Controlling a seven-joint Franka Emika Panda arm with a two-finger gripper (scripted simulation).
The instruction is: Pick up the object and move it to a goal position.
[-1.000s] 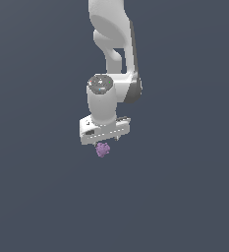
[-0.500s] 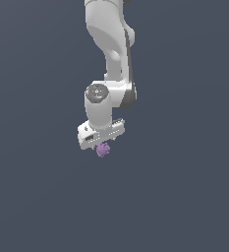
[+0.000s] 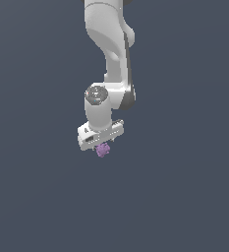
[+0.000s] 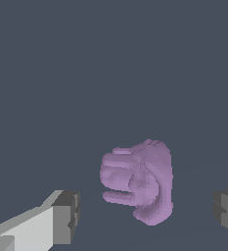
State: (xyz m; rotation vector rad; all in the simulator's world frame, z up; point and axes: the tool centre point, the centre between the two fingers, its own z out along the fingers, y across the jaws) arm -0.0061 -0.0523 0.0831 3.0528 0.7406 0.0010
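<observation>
The object (image 3: 102,149) is a small lumpy lilac thing with knobby protrusions, showing just under the white hand in the exterior view. In the wrist view the object (image 4: 140,181) sits between the two dark finger pads (image 4: 67,215), with a visible gap on each side. My gripper (image 4: 147,213) is open and straddles the object without touching it. In the exterior view the gripper (image 3: 102,145) points down and its fingers are mostly hidden behind the hand and the object.
A plain dark grey surface (image 3: 185,197) fills both views. The white arm (image 3: 113,54) rises from the hand to the top of the exterior view.
The hand has come down slightly over the object and the upper arm has shifted. The object has stayed in the same place.
</observation>
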